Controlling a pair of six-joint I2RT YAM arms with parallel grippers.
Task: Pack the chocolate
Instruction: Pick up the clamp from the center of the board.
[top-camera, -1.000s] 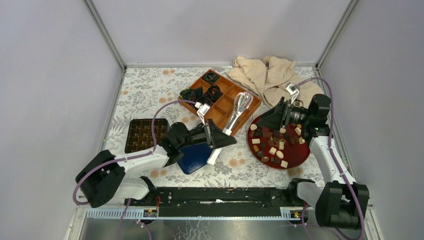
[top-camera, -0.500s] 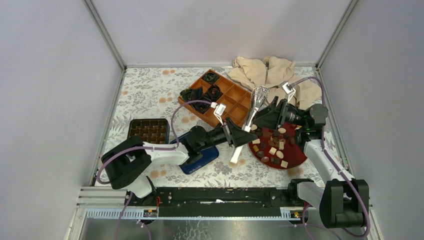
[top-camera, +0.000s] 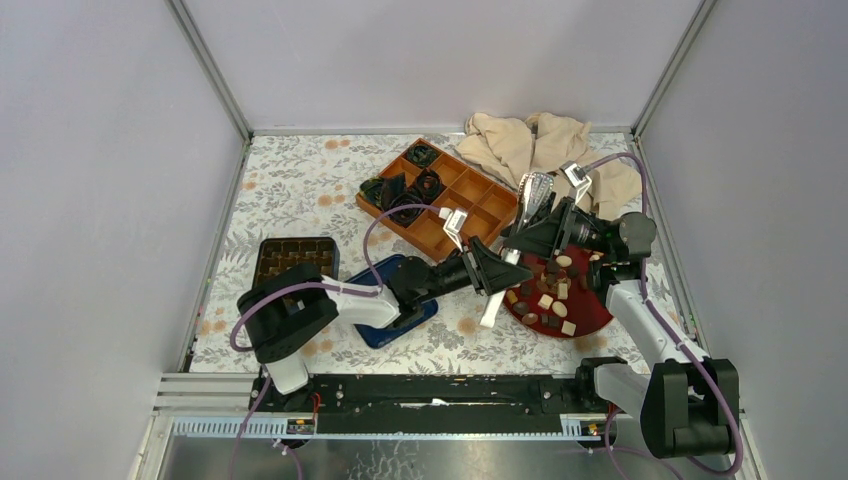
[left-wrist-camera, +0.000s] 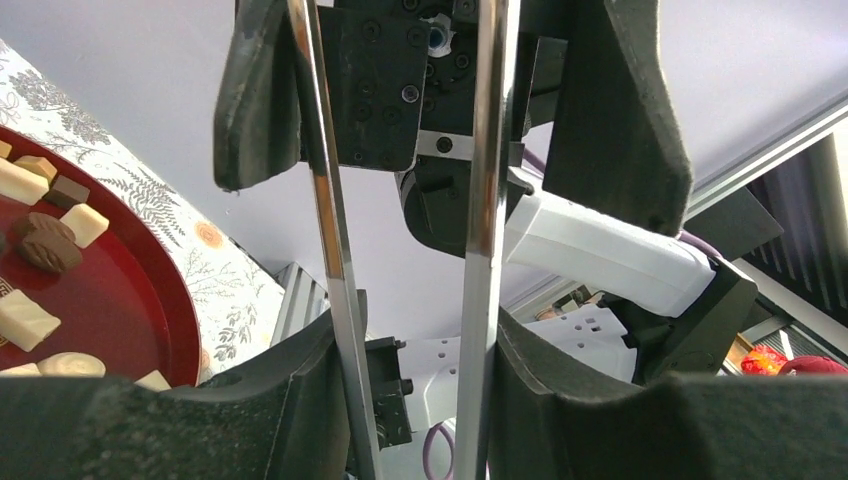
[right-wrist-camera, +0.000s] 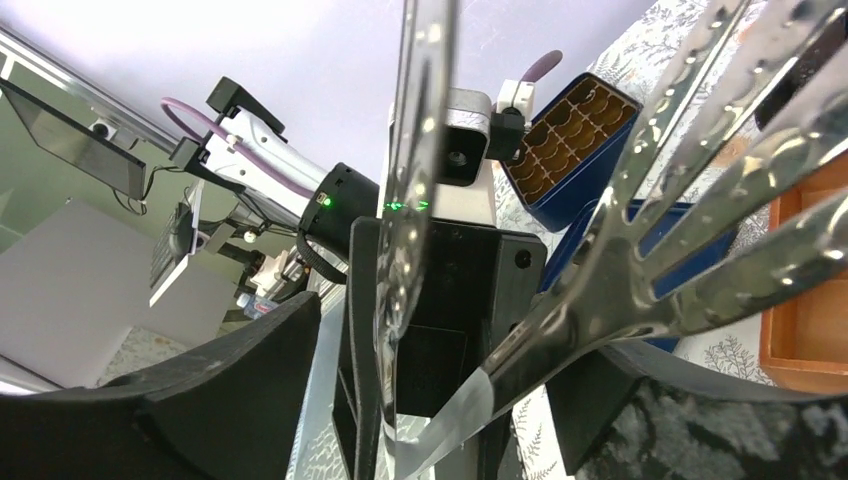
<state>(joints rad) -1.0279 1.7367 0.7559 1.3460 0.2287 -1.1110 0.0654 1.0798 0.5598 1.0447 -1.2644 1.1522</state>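
Note:
The chocolate (top-camera: 553, 290) lies as several brown and cream pieces on a red plate (top-camera: 590, 322); the same pieces (left-wrist-camera: 45, 245) show in the left wrist view. My left gripper (top-camera: 505, 268) (left-wrist-camera: 415, 335) is part open around metal tongs (top-camera: 528, 205), with their two arms (left-wrist-camera: 487, 200) apart. The tongs point up and away over the plate's left rim. My right gripper (top-camera: 515, 238) (right-wrist-camera: 470, 370) is open, with the slotted head of the tongs (right-wrist-camera: 640, 260) between its fingers. Its left finger (right-wrist-camera: 230, 390) stands apart from the tongs.
An orange compartment box (top-camera: 470, 195) with black paper cups (top-camera: 405, 185) sits behind the grippers. A blue box (top-camera: 395, 300) and a brown grid tray (top-camera: 290, 262) lie to the left. A beige cloth (top-camera: 540, 145) is bunched at the back right.
My left arm has swung right with the tongs, from over the blue box to the plate's edge. The tongs' head now sits between the right gripper's fingers.

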